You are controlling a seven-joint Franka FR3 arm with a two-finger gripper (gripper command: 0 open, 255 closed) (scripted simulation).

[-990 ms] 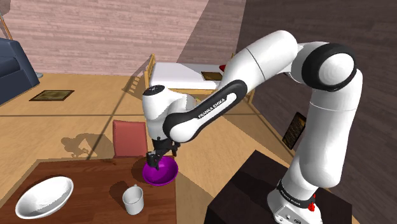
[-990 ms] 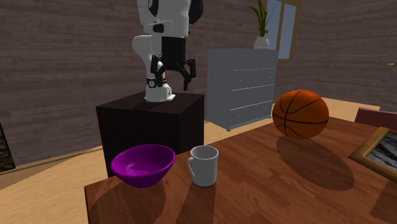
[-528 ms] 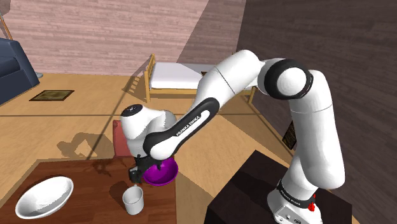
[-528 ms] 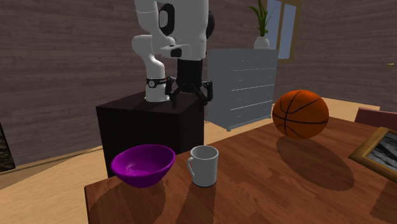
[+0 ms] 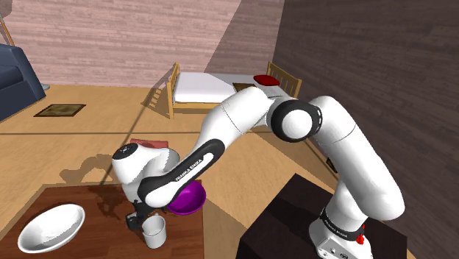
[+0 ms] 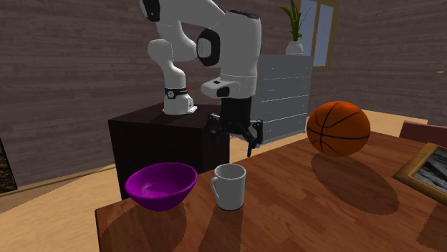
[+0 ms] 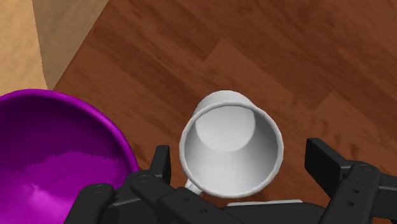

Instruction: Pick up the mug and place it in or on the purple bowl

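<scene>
Bare brown wooden tabletop (image 6: 301,215) lies open around the plain white mug (image 6: 230,186) at the second exterior view's lower centre, save at its left, where the glossy purple bowl (image 6: 160,186) sits near. The orange basketball (image 6: 338,127) and the framed picture (image 6: 428,168) stand close together at right.
</scene>
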